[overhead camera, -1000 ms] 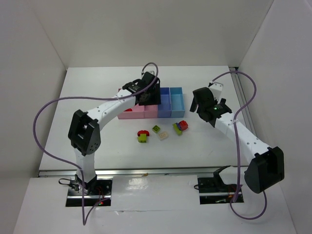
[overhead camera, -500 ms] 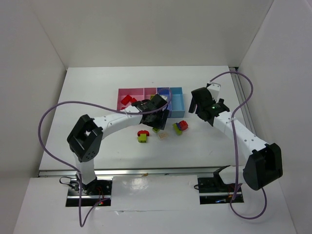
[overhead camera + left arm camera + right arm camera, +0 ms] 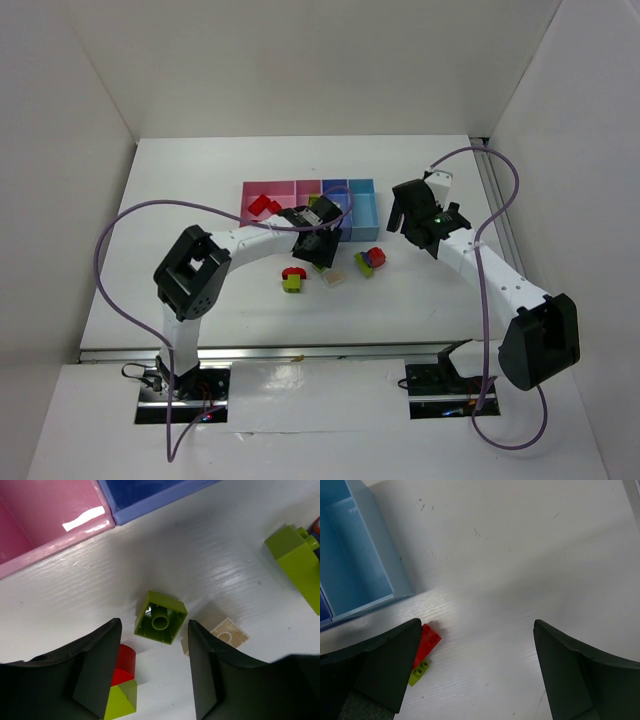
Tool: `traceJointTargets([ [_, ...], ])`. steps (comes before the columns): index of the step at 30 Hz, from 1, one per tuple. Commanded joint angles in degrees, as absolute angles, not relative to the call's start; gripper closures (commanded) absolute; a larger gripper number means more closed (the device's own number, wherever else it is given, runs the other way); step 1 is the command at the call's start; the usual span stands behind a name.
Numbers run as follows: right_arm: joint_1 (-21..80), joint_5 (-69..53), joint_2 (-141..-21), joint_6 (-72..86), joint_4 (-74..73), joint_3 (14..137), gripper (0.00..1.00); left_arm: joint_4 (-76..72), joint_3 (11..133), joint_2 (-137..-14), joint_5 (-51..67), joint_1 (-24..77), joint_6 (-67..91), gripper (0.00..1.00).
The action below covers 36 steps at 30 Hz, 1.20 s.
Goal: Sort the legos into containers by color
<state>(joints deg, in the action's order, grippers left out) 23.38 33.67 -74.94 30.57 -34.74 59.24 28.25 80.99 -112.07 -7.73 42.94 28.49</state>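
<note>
My left gripper (image 3: 322,250) is open and low over the table just in front of the containers (image 3: 352,218). In the left wrist view its gripper (image 3: 154,630) has an upturned lime green brick (image 3: 160,624) lying at its fingertips, untouched. A cream brick (image 3: 223,636) lies right of it and a red-and-lime clump (image 3: 119,682) left of it. Red bricks (image 3: 263,205) lie in the left pink bin. My right gripper (image 3: 408,216) is open and empty above bare table, right of a red, blue and lime clump (image 3: 370,260), whose red brick (image 3: 427,639) shows in the right wrist view.
The bins run pink (image 3: 50,520), periwinkle (image 3: 150,495), then light blue (image 3: 355,565). A lime piece (image 3: 297,565) of the right clump lies at the right edge of the left wrist view. White walls enclose the table on three sides.
My left gripper has swung back from over the bins towards me and come down over the loose bricks on the table. The right arm has hardly moved.
</note>
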Motion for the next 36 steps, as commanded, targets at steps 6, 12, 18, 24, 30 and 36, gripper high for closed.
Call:
traceJointTargets([
  [6, 23.7, 35.0, -74.9, 30.9, -34.5, 59.5, 0.01, 27.4, 82.2, -114.5, -8.1, 43.0, 27.6, 0.39],
  [12, 23.7, 35.0, -75.4, 30.9, -34.5, 59.5, 0.01, 27.4, 82.7, -114.5, -9.7, 43.0, 27.6, 0.58],
  [18, 23.7, 35.0, -75.4, 30.9, -34.5, 59.5, 0.01, 32.5, 87.2, -110.7, -13.9, 43.0, 28.6, 0.78],
  [24, 23.7, 35.5, -74.9, 30.9, -33.9, 58.4, 0.01, 34.3, 94.2, -110.0, -15.0, 39.5, 29.8, 0.91],
  [30, 23.7, 36.0, -74.4, 30.9, -33.9, 58.4, 0.01, 36.2, 105.9, -116.5, -12.4, 34.4, 32.2, 0.92],
  [36, 23.7, 36.0, -74.4, 30.9, -33.9, 58.9, 0.01, 40.5, 119.0, -125.7, -14.1, 32.7, 31.6, 0.88],
])
